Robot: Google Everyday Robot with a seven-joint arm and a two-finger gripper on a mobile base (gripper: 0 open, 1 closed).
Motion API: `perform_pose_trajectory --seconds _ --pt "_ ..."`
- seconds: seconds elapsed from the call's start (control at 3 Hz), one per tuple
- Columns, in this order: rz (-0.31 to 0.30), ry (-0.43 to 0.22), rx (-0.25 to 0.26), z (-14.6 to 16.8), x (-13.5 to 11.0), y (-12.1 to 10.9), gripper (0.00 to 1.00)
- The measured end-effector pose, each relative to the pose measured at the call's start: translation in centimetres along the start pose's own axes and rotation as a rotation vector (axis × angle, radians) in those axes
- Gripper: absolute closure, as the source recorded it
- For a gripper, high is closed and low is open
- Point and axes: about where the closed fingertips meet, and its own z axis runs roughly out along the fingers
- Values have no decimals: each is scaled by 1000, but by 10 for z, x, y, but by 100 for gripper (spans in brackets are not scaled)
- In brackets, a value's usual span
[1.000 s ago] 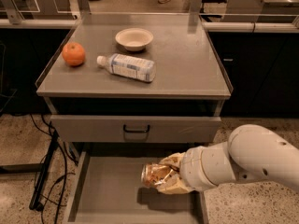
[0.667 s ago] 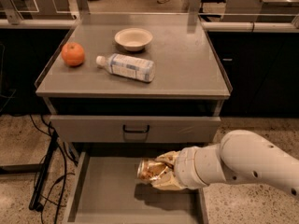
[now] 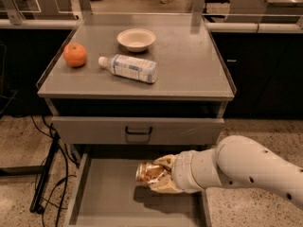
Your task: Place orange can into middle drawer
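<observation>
The orange can (image 3: pixel 147 173) is a shiny golden-orange can with mottled brown sides, lying sideways with its round end facing left. My gripper (image 3: pixel 161 175) is shut on it from the right and holds it just above the floor of the middle drawer (image 3: pixel 109 200), a shallow grey tray pulled out at the bottom of the cabinet. The can hangs over the drawer's right half and casts a shadow on the floor below. My white arm (image 3: pixel 241 171) reaches in from the lower right.
A closed grey drawer front with a black handle (image 3: pixel 138 131) sits just above the open tray. On the cabinet top lie an orange fruit (image 3: pixel 75 54), a white-labelled plastic bottle (image 3: pixel 129 68) and a white bowl (image 3: pixel 136 39). Black cables (image 3: pixel 45 183) hang at the left.
My arm has carried the can a little to the left and further over the open drawer. The grip on the can is unchanged.
</observation>
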Motion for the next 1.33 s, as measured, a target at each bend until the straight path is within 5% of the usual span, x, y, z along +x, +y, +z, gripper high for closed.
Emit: perform_pose_trajectory --seconds 0.67,1.33 --pt "51 5 43 78 37 -19 100" --pt "84 -37 33 138 76 -32 100"
